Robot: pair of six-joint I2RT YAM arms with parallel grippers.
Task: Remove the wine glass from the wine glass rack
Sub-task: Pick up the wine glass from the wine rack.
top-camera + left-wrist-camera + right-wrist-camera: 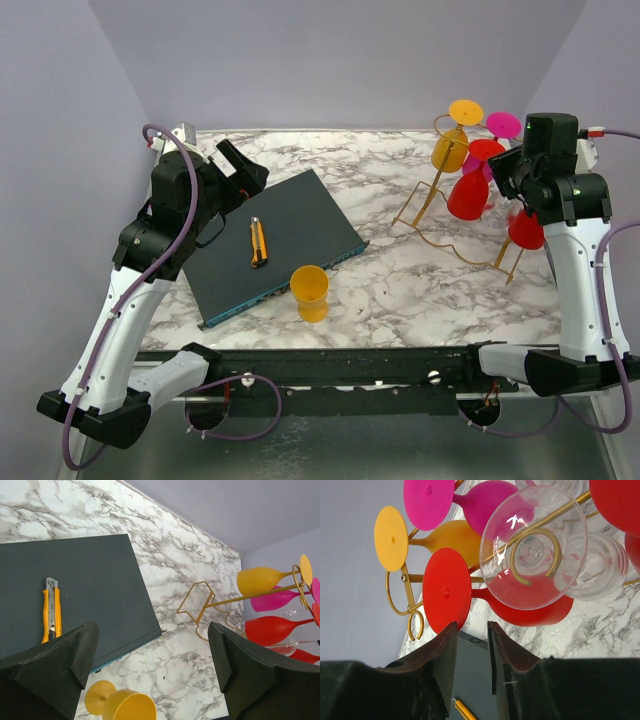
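Observation:
The gold wire wine glass rack [428, 205] stands at the back right, also seen in the left wrist view [200, 605] and the right wrist view [400, 597]. Upside-down wine glasses hang from it: yellow [450, 150], pink [485, 505], red [468, 195], a second red [526, 230] and a clear one [510, 530]. My right gripper [471, 625] is at the rack's right side, just below the red glass's foot [447, 592]. Its jaws stand narrowly apart with nothing between them. My left gripper [152, 630] hangs wide open and empty over the left side [240, 165], far from the rack.
A dark mat [300, 215] lies left of centre with a yellow utility knife [258, 243] on it. A yellow glass [310, 292] stands on the marble table beside the mat's near right corner. Walls close in behind and to the right of the rack.

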